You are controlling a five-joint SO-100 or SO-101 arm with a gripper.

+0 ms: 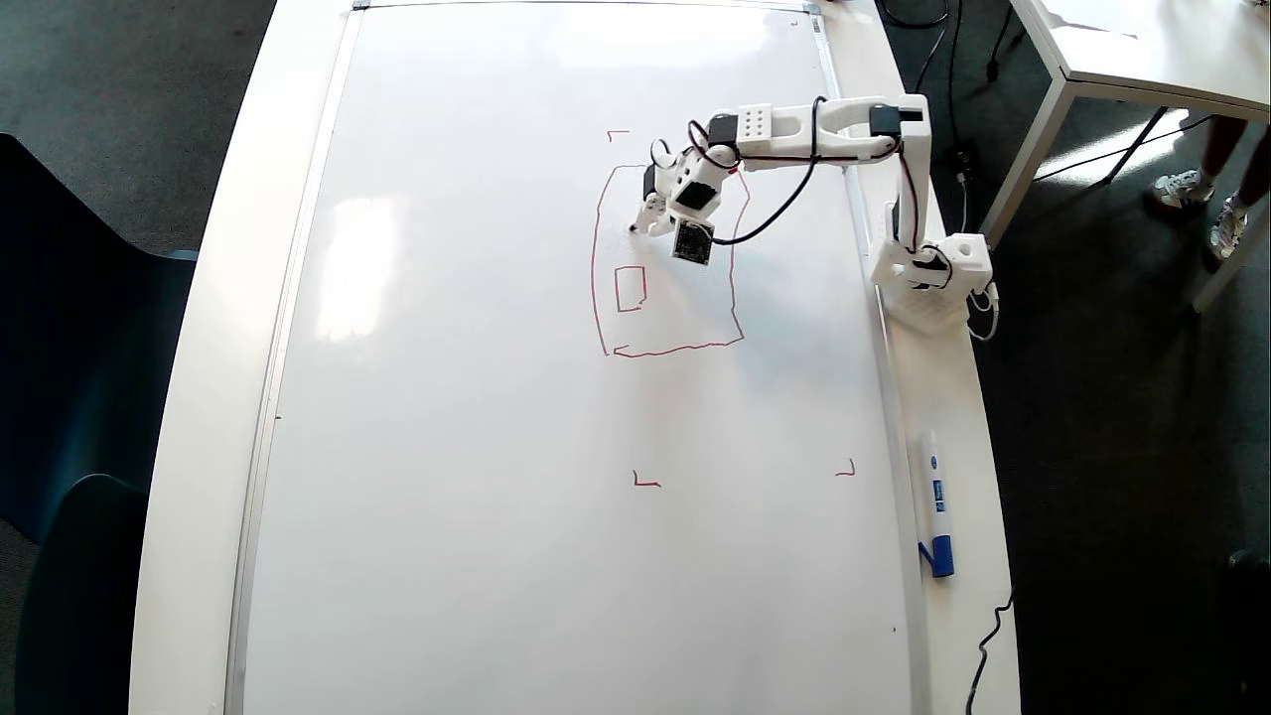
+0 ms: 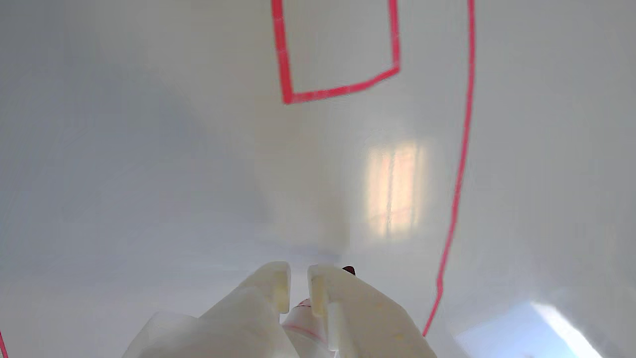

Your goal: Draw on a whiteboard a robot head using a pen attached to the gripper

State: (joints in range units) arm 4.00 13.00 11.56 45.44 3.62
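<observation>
The whiteboard [image 1: 477, 397] fills the overhead view. On it is the robot head [image 1: 594, 278], a wobbly red outline with one small rectangle [image 1: 617, 290] inside. My gripper [image 1: 647, 220] hangs over the upper left of the outline, above that rectangle. In the wrist view the gripper [image 2: 298, 278] is shut on the pen [image 2: 304, 318]. The pen's dark red tip [image 2: 349, 270] sits at the board just past the fingers. The small rectangle [image 2: 282, 49] lies ahead of the tip and the outline's side line [image 2: 459, 164] runs to the right.
Small red corner marks [image 1: 645, 482] sit on the board. A white marker with a blue cap [image 1: 933, 501] lies along the board's right edge below the arm's base [image 1: 928, 278]. A smaller white table [image 1: 1142, 50] and a person's feet [image 1: 1192, 194] are at the top right.
</observation>
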